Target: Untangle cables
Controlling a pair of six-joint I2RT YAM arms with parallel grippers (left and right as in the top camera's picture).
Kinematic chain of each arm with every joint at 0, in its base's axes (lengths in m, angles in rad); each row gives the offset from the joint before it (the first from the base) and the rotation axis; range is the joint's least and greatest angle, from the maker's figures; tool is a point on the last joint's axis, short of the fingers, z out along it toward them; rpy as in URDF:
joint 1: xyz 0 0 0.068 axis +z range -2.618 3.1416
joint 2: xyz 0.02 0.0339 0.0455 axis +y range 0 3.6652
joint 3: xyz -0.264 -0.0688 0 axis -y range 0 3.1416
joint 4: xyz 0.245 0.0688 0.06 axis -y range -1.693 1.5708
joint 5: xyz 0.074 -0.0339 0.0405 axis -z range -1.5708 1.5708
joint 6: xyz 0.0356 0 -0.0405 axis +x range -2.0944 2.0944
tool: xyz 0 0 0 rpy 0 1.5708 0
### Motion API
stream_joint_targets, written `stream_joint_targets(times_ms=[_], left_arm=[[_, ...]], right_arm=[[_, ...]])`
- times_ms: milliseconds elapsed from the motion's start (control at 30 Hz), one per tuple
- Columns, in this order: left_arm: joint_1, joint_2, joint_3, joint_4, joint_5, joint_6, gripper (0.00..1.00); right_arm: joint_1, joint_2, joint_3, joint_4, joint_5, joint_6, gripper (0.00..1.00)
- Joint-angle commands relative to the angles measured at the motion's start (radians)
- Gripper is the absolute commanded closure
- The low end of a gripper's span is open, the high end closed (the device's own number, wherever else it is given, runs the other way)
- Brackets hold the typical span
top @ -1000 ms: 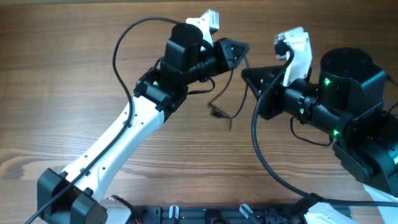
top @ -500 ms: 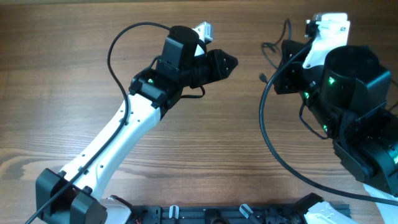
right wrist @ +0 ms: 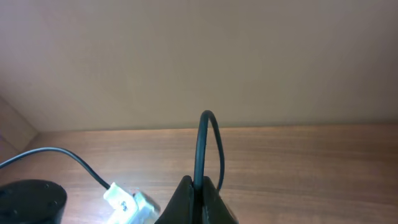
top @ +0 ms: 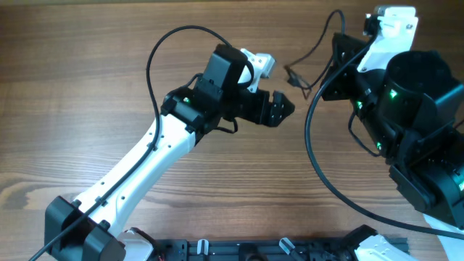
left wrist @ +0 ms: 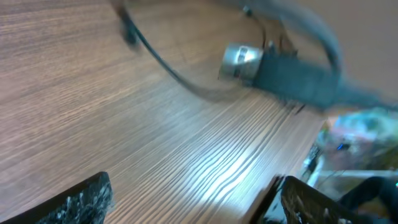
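Near the middle of the wooden desk (top: 72, 87), the left gripper (top: 283, 107) hovers with its jaws spread wide and nothing between them. Farther back, at its two o'clock, the right gripper (right wrist: 200, 190) pinches a thin dark cable (right wrist: 199, 146). The cable's plug (top: 293, 75) sits at the left gripper's twelve o'clock, apart from it.

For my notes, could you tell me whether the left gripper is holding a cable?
No, the left wrist view shows the left gripper open, with only bare table between its fingers.
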Motion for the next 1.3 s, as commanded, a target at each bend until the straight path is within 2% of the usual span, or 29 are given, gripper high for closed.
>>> stream_joint_targets(times_ms=[0, 233, 333, 467, 600, 833, 1033, 1167, 1200, 1233, 1267], left_arm=[[-0.005, 0.002, 0.002, -0.032, 0.014, 0.132, 0.11], [-0.005, 0.002, 0.002, -0.019, 0.005, 0.132, 0.11], [-0.005, 0.002, 0.002, -0.004, -0.073, 0.137, 0.12], [-0.005, 0.002, 0.002, 0.010, -0.140, 0.226, 0.10], [-0.005, 0.002, 0.002, 0.014, -0.140, 0.233, 0.08], [-0.005, 0.002, 0.002, 0.053, -0.139, 0.232, 0.09], [-0.004, 0.002, 0.002, 0.125, -0.140, 0.228, 0.20], [-0.002, 0.002, 0.002, 0.169, -0.191, 0.137, 0.21], [0.002, 0.002, 0.002, 0.180, -0.192, 0.117, 0.21], [0.004, 0.002, 0.002, 0.188, -0.192, 0.102, 0.21], [0.008, 0.002, 0.002, 0.196, -0.192, 0.092, 0.21]], right_arm=[[0.000, -0.018, 0.005, 0.043, -0.023, -0.032, 0.96], [0.000, -0.022, 0.005, 0.095, -0.119, -0.031, 0.96], [0.000, -0.028, 0.005, 0.116, -0.208, -0.035, 0.96], [0.000, -0.059, 0.005, 0.155, -0.348, -0.057, 0.96], [0.000, -0.104, 0.005, 0.191, -0.431, -0.049, 0.96], [0.000, -0.165, 0.005, 0.180, -0.508, -0.005, 0.96], [0.000, -0.165, 0.005, 0.100, -0.460, -0.006, 0.96], [0.000, -0.156, 0.005, 0.013, -0.232, -0.005, 0.95], [0.000, -0.152, 0.005, -0.007, -0.192, -0.005, 0.86], [0.000, -0.144, 0.005, -0.026, -0.167, -0.005, 0.69], [0.000, -0.135, 0.005, -0.043, -0.156, -0.005, 0.61]])
